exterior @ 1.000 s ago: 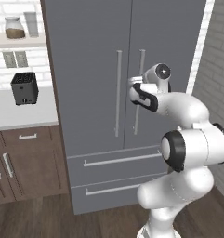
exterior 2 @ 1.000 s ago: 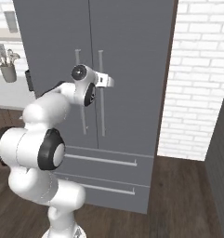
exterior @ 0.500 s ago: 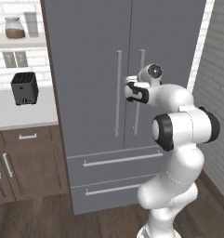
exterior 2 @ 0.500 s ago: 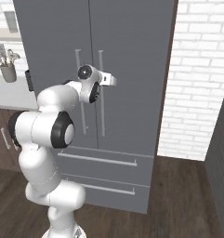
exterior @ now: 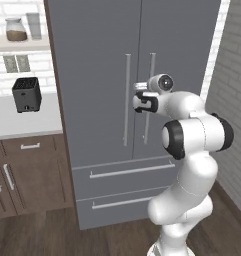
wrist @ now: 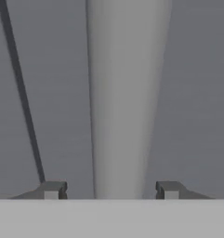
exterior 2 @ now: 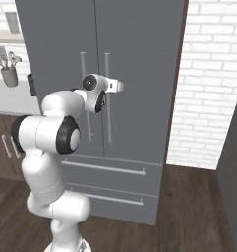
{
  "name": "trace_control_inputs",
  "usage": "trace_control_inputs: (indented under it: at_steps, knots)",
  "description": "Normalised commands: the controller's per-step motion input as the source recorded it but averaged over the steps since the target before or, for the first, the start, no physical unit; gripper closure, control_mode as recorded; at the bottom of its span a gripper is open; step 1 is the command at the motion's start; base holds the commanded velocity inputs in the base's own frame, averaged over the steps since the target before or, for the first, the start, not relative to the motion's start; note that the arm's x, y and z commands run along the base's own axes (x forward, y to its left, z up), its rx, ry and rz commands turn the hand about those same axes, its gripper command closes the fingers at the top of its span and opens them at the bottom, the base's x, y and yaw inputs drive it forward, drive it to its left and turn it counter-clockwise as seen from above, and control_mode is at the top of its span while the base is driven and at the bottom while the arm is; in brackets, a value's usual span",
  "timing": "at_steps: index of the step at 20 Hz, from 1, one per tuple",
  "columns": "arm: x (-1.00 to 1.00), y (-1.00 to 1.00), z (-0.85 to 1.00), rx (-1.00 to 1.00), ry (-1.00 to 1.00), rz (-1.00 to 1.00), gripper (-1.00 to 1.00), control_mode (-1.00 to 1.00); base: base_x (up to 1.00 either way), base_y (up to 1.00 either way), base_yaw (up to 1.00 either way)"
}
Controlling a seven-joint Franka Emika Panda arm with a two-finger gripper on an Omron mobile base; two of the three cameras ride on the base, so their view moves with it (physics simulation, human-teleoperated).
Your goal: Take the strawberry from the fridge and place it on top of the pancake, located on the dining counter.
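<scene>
- Well, the fridge (exterior: 102,75) stands with both doors shut, so the strawberry, which must be inside, is out of sight.
- The tool (wrist: 108,189) is held level at the right-hand door handle (wrist: 127,93), at about the handle's mid-height, presumably because that bar is the only way to pull the door open.
- In the hand view the fingers (wrist: 52,189) stand apart, one on each side of the pale bar, with clear gaps left; nothing is clamped yet.
- The dark line (wrist: 20,88) left of the handle looks like the seam between the two doors, so the tool is lined up on the door right of that seam.
- Left of the fridge, a bench (exterior: 17,117) carries a small black toaster (exterior: 27,94), well apart from the handle.
- The fridge's two lower drawers (exterior: 124,182) are shut too, below the handle.
- Judging by this, the job has barely begun: door first, fruit after.
</scene>
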Motion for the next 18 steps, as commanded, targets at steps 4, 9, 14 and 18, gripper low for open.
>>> trace_control_inputs:
  at_steps: [4, 9, 14, 18]
  knots:
    - [0.53, -0.26, -0.33, 0.0, 0.02, -0.03, 1.0, -1.0, 0.0, 0.0, 0.0]
    - [-0.13, -0.94, -0.09, 0.29, 0.05, -0.01, 1.0, -1.0, 0.0, 0.0, 0.0]
    - [-0.73, -1.0, -0.23, 0.29, -0.07, 0.0, 1.0, -1.0, 0.0, 0.0, 0.0]
    - [-1.0, -1.0, -0.41, 0.05, -0.21, 0.0, 1.0, -1.0, 0.0, 0.0, 0.0]
